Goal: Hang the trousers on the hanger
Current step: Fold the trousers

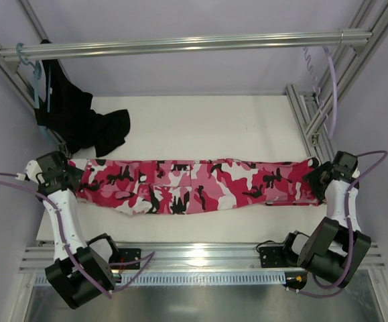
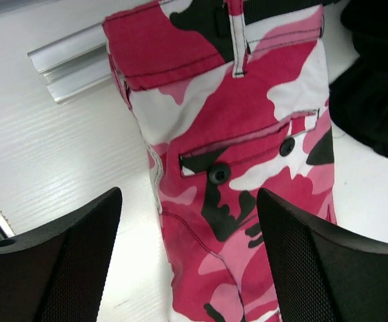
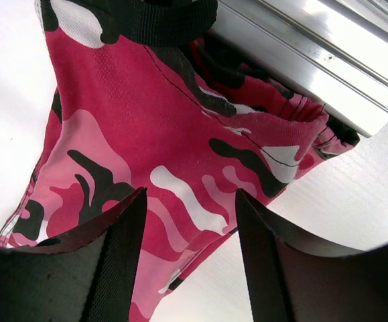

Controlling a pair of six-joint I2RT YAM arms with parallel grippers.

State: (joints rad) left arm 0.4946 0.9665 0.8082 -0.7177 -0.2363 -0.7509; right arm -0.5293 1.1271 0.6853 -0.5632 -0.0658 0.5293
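Observation:
The camouflage trousers (image 1: 194, 182) lie flat across the table, waist at the left, leg ends at the right. My left gripper (image 1: 70, 178) hovers open over the waist end; in the left wrist view its jaws (image 2: 188, 201) straddle the fabric (image 2: 234, 134) near a buttoned pocket without touching it. My right gripper (image 1: 317, 181) hovers open over the leg ends; its jaws (image 3: 190, 198) stand apart above the fabric (image 3: 153, 121). The pale lilac hanger (image 1: 333, 87) hangs from the top rail at the far right, apart from both grippers.
A teal hanger (image 1: 36, 74) with a black garment (image 1: 80, 117) hangs at the rail's left end; the garment drapes onto the table beside the waist (image 2: 374, 87). Aluminium frame posts (image 1: 307, 121) border the right side, with a rail (image 3: 301, 67) close behind the leg ends.

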